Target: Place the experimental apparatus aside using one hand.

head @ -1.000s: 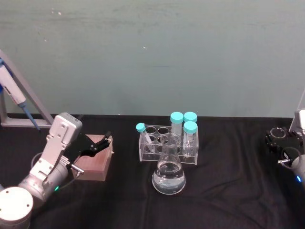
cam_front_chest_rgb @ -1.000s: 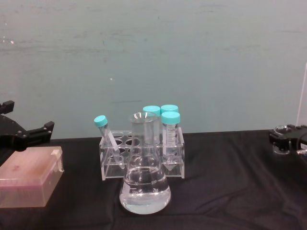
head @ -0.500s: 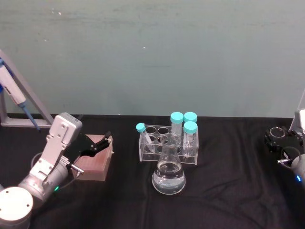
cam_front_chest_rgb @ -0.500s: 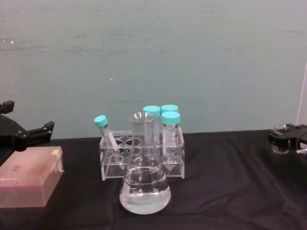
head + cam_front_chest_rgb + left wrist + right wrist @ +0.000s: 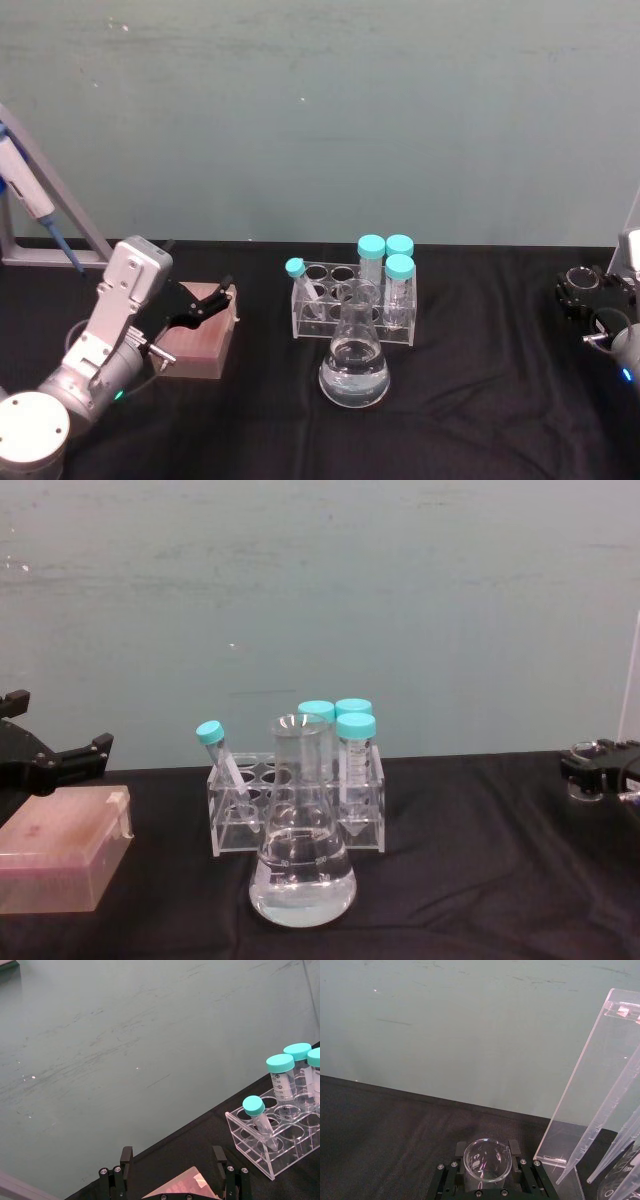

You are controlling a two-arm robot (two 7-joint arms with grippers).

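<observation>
Scarcely shifted in the last second: keep right gripper (image 5: 600, 770) clamped on small glass beaker (image 5: 487, 1159) at far right beside pipette stand (image 5: 590, 1085), lower level, release once seated; left gripper (image 5: 218, 298) parked, spread, over pink box (image 5: 60, 855).

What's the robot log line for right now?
right gripper: holds small beaker | left gripper: open, above pink box | flask: table centre

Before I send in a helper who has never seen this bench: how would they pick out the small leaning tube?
On the black table, just behind the conical flask of clear liquid, stands a clear acrylic rack. Three tall teal-capped tubes stand upright at its right end; the small tube sits alone at the left end, shorter, thinner and leaning outward.
</observation>
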